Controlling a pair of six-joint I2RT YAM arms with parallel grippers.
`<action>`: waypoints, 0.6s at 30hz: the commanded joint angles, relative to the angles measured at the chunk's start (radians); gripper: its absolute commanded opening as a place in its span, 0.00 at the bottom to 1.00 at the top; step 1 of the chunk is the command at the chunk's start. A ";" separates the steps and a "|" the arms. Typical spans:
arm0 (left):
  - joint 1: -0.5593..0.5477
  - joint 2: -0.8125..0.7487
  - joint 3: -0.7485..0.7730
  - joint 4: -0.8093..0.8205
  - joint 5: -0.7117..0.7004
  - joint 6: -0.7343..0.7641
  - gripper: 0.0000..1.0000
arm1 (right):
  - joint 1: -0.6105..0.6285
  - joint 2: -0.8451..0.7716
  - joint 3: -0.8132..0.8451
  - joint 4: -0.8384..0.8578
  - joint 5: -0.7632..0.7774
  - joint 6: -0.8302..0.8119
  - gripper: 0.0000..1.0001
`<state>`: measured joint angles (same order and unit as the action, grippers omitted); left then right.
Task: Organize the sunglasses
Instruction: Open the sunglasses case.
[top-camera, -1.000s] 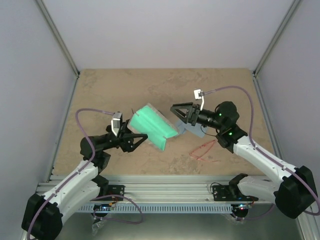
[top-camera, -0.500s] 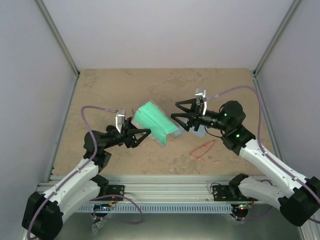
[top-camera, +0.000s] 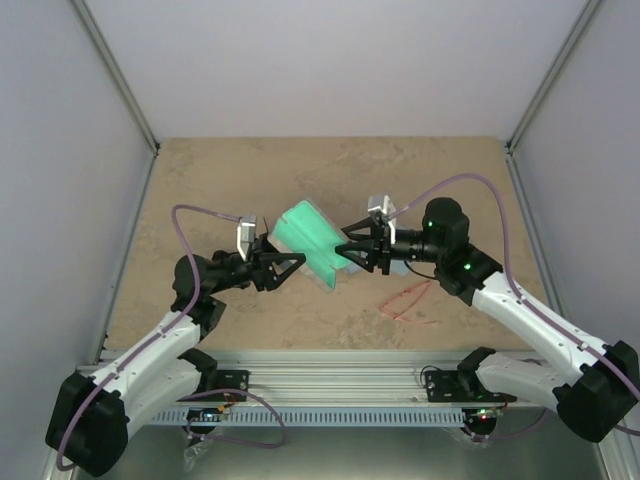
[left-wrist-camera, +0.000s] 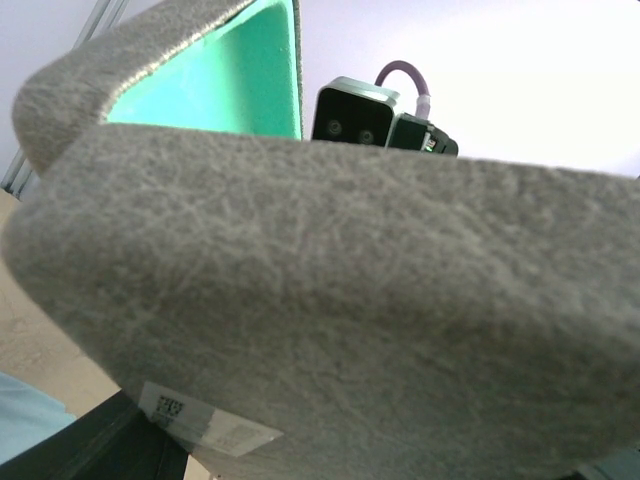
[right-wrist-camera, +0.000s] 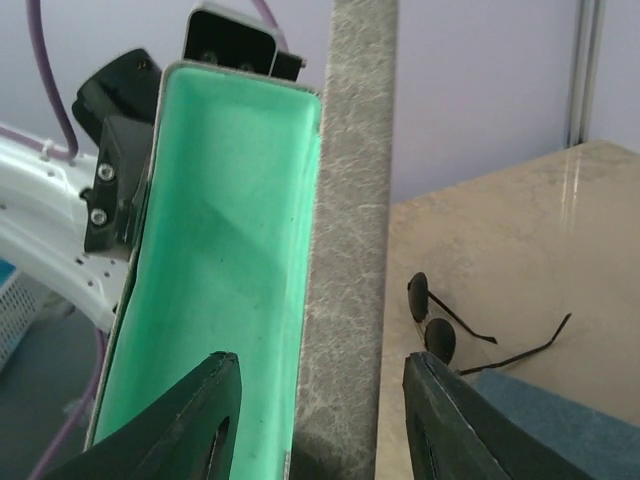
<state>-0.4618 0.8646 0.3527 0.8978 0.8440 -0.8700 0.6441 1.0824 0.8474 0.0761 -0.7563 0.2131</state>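
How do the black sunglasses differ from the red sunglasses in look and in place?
The black sunglasses have dark oval lenses and thin dark arms; the red sunglasses show only a thin red frame. The black pair lies behind the open case as the right wrist camera sees it; the red pair lies beside the right arm. Both lie on the table, unheld.

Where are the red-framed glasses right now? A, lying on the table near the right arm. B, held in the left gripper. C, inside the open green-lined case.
A: the red-framed glasses lie on the table beside the right arm, apart from the case.
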 joint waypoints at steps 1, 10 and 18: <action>0.000 0.002 0.045 0.068 0.004 -0.013 0.51 | 0.005 0.005 0.034 -0.064 -0.047 -0.086 0.41; 0.001 0.001 0.059 -0.018 -0.035 0.012 0.68 | 0.005 0.008 0.054 -0.110 0.071 -0.100 0.10; 0.000 -0.018 0.135 -0.552 -0.394 0.204 0.99 | 0.002 0.050 0.090 -0.182 0.546 -0.101 0.06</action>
<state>-0.4629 0.8593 0.4385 0.6350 0.6937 -0.7845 0.6460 1.1053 0.8909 -0.0723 -0.5274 0.1364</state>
